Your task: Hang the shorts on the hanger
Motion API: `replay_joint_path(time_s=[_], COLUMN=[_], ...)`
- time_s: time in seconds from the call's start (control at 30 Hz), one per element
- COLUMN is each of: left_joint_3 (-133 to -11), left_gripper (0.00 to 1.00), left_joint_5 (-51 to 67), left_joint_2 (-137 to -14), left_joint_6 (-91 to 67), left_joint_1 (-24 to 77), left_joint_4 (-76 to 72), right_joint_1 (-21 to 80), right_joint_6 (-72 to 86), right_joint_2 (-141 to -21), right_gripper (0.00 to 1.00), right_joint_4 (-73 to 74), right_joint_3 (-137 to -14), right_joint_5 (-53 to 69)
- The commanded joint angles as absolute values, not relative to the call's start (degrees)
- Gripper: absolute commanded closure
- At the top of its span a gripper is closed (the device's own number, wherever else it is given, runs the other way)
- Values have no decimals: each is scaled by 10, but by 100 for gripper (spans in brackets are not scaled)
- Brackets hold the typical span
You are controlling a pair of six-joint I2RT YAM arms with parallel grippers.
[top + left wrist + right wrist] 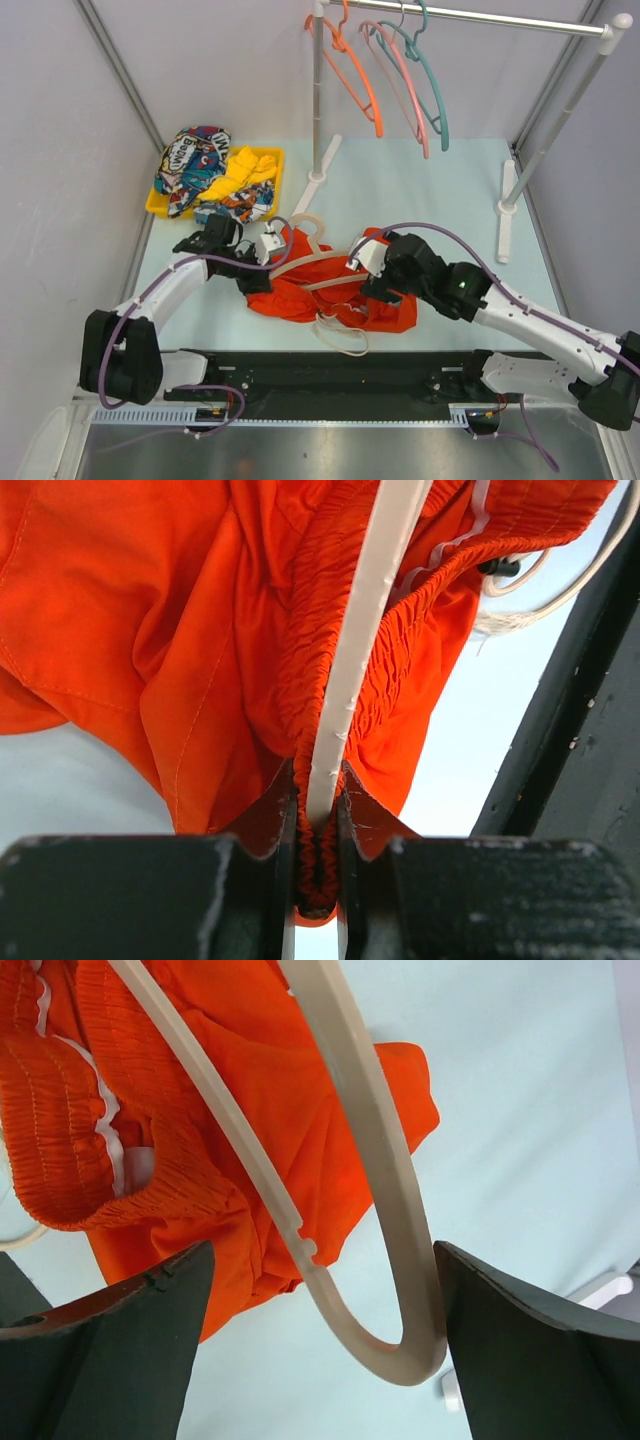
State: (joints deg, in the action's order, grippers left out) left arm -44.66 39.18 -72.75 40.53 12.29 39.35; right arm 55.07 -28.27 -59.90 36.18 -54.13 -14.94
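Note:
The orange-red shorts [300,295] lie crumpled mid-table, their cream drawstring [342,340] trailing toward the near edge. The beige hanger [322,262] lies across them, its hook [305,224] pointing away. My left gripper [266,254] is at the shorts' left end. In the left wrist view my left gripper [318,815] is shut on the gathered waistband [320,660] together with the thin hanger bar [365,610]. My right gripper [366,266] is at the hanger's right end. In the right wrist view my right gripper [323,1260] is open, with the hanger's rounded corner [400,1260] between the fingers and close against the right one.
A yellow bin [158,206] with a comic-print garment and a yellow garment stands at the back left. A rail [470,15] at the back carries orange, pink and teal hangers, on white feet [506,205]. A black strip [330,372] runs along the near edge.

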Motion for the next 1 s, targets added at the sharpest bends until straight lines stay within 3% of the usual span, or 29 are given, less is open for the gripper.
replay_joint_path(time_s=[0.0, 0.17, 0.33, 0.53, 0.7, 0.97], left_joint_3=[-454, -453, -474, -475, -475, -451], left_gripper=[100, 100, 100, 100, 100, 100], left_joint_5=[446, 425, 415, 404, 406, 410], left_joint_2=[-701, -690, -719, -718, -722, -712], left_joint_6=[391, 406, 385, 372, 365, 365], left_joint_1=[109, 105, 103, 101, 100, 97], left_joint_4=[353, 355, 373, 365, 364, 347], right_joint_1=[510, 383, 359, 499, 586, 611], right_joint_6=[-275, -266, -248, -221, -260, -288], right_joint_2=[-570, -509, -523, -604, -680, -787], right_gripper=[3, 0, 2, 11, 7, 5], right_joint_4=[362, 388, 424, 491, 410, 315], right_joint_3=[-578, -628, -685, -664, -637, -621], right_joint_5=[-93, 11, 101, 30, -25, -108])
